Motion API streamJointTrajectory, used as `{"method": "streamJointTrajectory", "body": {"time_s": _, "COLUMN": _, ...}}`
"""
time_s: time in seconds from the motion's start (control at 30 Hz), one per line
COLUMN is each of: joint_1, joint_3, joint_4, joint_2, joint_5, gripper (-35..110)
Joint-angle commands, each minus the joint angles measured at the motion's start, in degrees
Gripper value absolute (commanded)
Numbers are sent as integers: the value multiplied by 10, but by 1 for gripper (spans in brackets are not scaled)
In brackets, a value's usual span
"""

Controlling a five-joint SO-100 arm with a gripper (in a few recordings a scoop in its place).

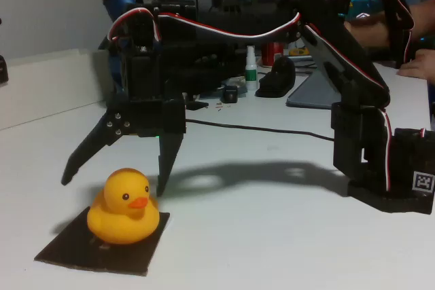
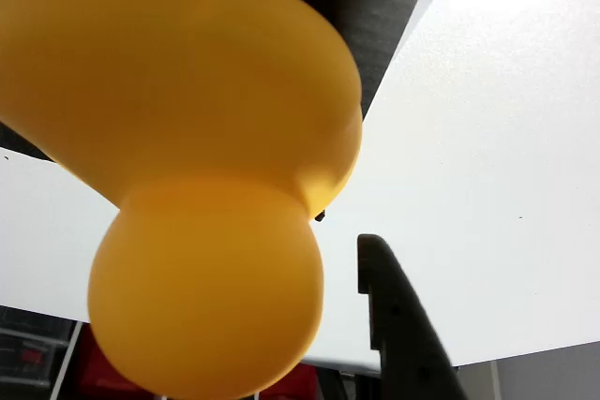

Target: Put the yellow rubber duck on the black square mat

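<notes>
The yellow rubber duck sits upright on the black square mat at the lower left of the fixed view, its orange beak facing right. My gripper hangs just above and behind the duck, open, with its fingers spread to either side and not touching it. In the wrist view the duck looms large and close, the mat shows beyond it, and one dark finger stands to the duck's right with a gap between them.
The arm's black base stands at the right of the white table. A black cable runs across the middle. Bottles, dark clutter and a screen line the far edge. A person's hand rests at the far right.
</notes>
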Motion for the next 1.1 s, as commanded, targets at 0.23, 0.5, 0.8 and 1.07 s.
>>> {"method": "streamJointTrajectory", "body": {"time_s": 0.23, "joint_1": -19, "joint_3": -17, "joint_4": 77, "joint_2": 106, "joint_5": -1, "gripper": 51}}
{"method": "streamJointTrajectory", "body": {"time_s": 0.5, "joint_1": -19, "joint_3": -15, "joint_4": 202, "joint_2": 171, "joint_5": 5, "gripper": 51}}
{"method": "streamJointTrajectory", "body": {"time_s": 0.8, "joint_1": -19, "joint_3": 28, "joint_4": 201, "joint_2": 328, "joint_5": 8, "gripper": 51}}
{"method": "streamJointTrajectory", "body": {"time_s": 1.07, "joint_1": -4, "joint_3": 235, "joint_4": 199, "joint_2": 530, "joint_5": 11, "gripper": 51}}
